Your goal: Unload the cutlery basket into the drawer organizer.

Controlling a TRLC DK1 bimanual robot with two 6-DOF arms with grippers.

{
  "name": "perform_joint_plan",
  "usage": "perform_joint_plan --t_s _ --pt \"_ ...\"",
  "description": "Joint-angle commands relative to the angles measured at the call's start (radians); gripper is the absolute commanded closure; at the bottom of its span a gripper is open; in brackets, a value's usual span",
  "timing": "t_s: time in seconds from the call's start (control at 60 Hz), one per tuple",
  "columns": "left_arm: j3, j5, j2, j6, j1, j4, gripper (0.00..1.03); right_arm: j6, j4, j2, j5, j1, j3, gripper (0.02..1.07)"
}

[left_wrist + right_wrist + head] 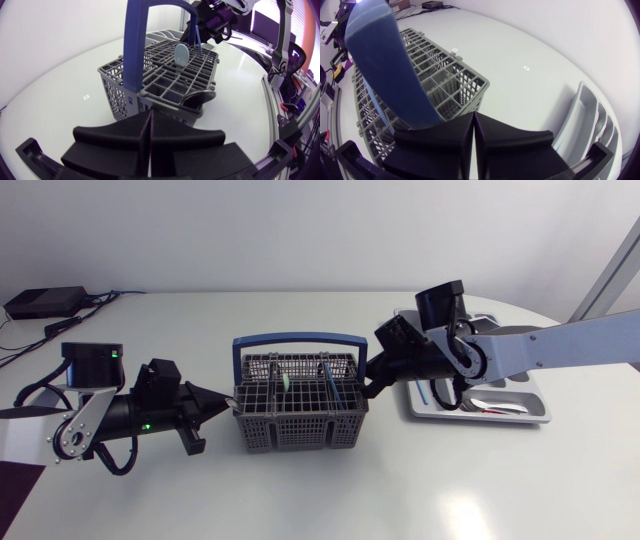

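Head view | white table [300,495] | cutlery basket [300,432] centre | drawer organizer [480,418] right

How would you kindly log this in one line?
left gripper shut by cutlery basket; right gripper shut at its other end; organizer holds cutlery

Robotics lab, left arm [95,415] and right arm [545,348] flank a plain white surface [300,495], black electronics box [45,302] and cables [100,299] sit at its corner.

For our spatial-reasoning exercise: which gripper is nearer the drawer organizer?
Right. The right gripper lies between basket and drawer organizer; the left gripper is beyond the basket.
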Motion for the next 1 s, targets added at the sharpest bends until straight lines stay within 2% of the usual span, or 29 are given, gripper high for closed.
perform_joint_plan --t_s 0.0,0.683,0.983 --pt "0.021 0.021 -0.006 0.008 -0.020 0.017 0.97 0.002 0.016 -0.010 -0.013 0.029 -0.012 1.01" --pt "0.101 -0.008 0.132 0.015 -0.008 0.059 0.97 0.016 0.013 -0.063 0.033 0.048 -0.043 1.01" --pt "0.087 -0.008 0.132 0.021 0.038 0.065 0.94 0.013 0.033 -0.073 0.055 -0.006 -0.063 1.01"
